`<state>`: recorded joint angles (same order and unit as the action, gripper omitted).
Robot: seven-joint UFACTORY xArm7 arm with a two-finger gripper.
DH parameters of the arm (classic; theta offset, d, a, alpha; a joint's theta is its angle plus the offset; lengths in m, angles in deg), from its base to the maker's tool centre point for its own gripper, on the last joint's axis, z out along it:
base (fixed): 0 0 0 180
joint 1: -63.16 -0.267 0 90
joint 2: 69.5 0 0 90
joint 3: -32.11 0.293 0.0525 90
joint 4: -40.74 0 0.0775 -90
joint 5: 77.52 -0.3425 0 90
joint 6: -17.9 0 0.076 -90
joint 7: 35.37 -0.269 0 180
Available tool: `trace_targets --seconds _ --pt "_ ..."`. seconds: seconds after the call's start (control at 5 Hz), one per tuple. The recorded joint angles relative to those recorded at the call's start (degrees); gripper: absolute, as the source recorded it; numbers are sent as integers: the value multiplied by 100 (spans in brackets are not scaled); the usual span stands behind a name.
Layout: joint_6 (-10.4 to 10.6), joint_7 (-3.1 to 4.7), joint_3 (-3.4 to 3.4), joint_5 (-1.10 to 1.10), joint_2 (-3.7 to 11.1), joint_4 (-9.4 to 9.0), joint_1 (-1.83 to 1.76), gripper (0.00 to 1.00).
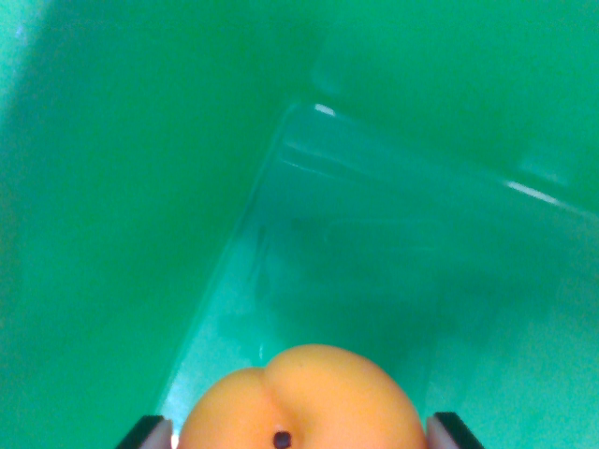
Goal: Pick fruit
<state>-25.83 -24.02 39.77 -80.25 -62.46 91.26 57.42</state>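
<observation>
I have the orange fruit (pixel 299 402) held in my pincer (pixel 299 432), its fingers on the left and right sides; it hangs over the green bin (pixel 112 234), so the picking looks done; letting go is left, I think.

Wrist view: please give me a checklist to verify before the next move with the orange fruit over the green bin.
1. Round orange peach-like fruit sits between the claw fingers: ok.
2. Both dark fingertips flank the fruit: ok.
3. Firm contact of the pads on the fruit: cannot tell, the contact is out of frame.
4. Glossy green plastic bin lies below the fruit: ok.
5. Visible bin floor is free of other things: ok.
6. Height above the floor: cannot tell.
</observation>
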Motion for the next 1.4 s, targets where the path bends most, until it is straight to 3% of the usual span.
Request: trace_targets --seconds 0.2,0.4,0.6,0.8,1.0,1.2,1.4 --pt "0 0 0 0 0 0 0 100" --pt "-230 -2 -2 -6 -80 150 4 100" --pt "-230 -2 -2 -6 -80 150 4 100" --pt "-472 -5 -4 -12 -164 309 8 100" --pt "-472 -5 -4 -12 -164 309 8 100" --pt "-725 -8 -6 -18 -252 475 12 100" --pt "-725 -8 -6 -18 -252 475 12 100"
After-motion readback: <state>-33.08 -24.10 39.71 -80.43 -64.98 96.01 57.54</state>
